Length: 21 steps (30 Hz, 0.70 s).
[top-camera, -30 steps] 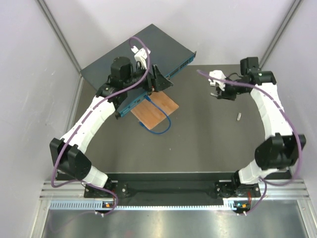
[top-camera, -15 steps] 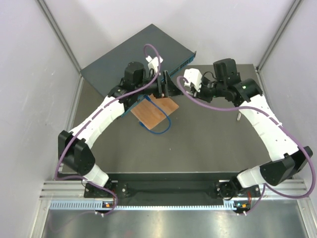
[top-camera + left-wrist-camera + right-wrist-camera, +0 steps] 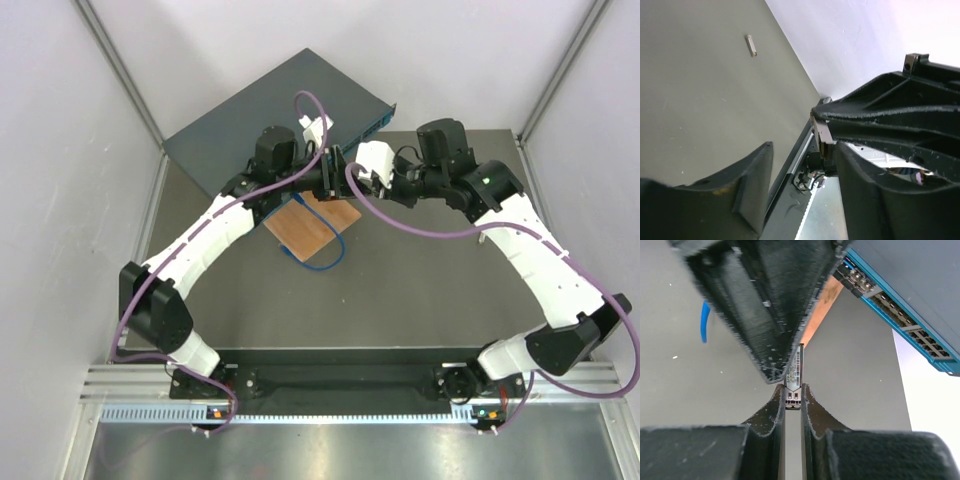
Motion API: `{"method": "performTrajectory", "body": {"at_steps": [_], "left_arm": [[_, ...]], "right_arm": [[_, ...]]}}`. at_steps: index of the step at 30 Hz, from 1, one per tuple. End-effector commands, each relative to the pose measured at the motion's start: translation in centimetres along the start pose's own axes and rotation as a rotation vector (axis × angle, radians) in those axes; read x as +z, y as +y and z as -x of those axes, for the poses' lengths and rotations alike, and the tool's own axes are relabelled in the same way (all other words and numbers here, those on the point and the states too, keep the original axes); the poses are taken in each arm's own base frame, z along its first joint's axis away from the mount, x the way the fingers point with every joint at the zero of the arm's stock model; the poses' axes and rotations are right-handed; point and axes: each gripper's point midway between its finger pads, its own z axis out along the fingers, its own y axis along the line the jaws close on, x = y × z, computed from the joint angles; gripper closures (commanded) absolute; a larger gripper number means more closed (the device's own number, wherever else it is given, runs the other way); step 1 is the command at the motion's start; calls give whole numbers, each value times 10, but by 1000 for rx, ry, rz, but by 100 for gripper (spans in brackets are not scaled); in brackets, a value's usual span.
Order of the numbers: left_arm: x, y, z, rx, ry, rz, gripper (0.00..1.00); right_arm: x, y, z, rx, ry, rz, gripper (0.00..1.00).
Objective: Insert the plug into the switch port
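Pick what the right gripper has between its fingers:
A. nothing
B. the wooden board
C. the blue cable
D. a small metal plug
D: in the right wrist view, the right gripper is shut on the small metal plug, which sticks up from between its two fingertips.

Item count, as I register it:
- Grippers: two, my left gripper (image 3: 802,150) and my right gripper (image 3: 792,392).
- Switch (image 3: 250,120): one.
- Small metal plugs: two, the gripped plug (image 3: 793,375) and the loose plug (image 3: 751,45), at right on the table (image 3: 420,290).
- Wooden board (image 3: 312,225): one.
- Blue cable (image 3: 325,262): one.
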Motion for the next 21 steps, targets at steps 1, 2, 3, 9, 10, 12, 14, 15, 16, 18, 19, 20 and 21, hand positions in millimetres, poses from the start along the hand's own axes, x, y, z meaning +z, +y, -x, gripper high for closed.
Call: {"method": "performTrajectory", "body": {"at_steps": [1,2,3,9,10,12,14,15,16,18,19,20,21], "left_arm": [[3,-8,5,16,-14,-49,46],[3,-9,5,17,-13,-52,48],[4,-9,5,11,-12,-56,50],[4,-11,4,3,-11,-73,67],[4,-11,5,3,-14,-76,70],[3,-12,4,2,-12,-85,86],[3,-13,5,-2,-19,-91,100],[2,-13,5,-9,-17,-95,100],[2,-14,4,-14,-15,-103,100],[-1,-15,8,-33,-28,-119,100],[-2,-16,7,-41,-23,-130,100],[-3,-17,9,-39,-33,-144,100],[-6,-17,12,-56,-43,-151,100]], "right_arm": [[-7,-3,23,-50,-46,-22,100],[-6,-2,22,-51,-43,-17,100],[-6,-1,23,-58,-42,-17,100],[-6,3,25,-80,-44,-8,100],[-6,3,26,-86,-44,-7,100],[-5,7,26,-96,-48,10,100],[-5,8,27,-99,-50,12,100],[-5,8,26,-102,-47,12,100],[-4,8,26,-102,-46,9,96],[-4,9,21,-97,-33,8,65],[-9,6,21,-101,-40,-10,55],[-7,8,13,-91,-32,-5,38],[-15,5,9,-84,-46,-14,30]]}}
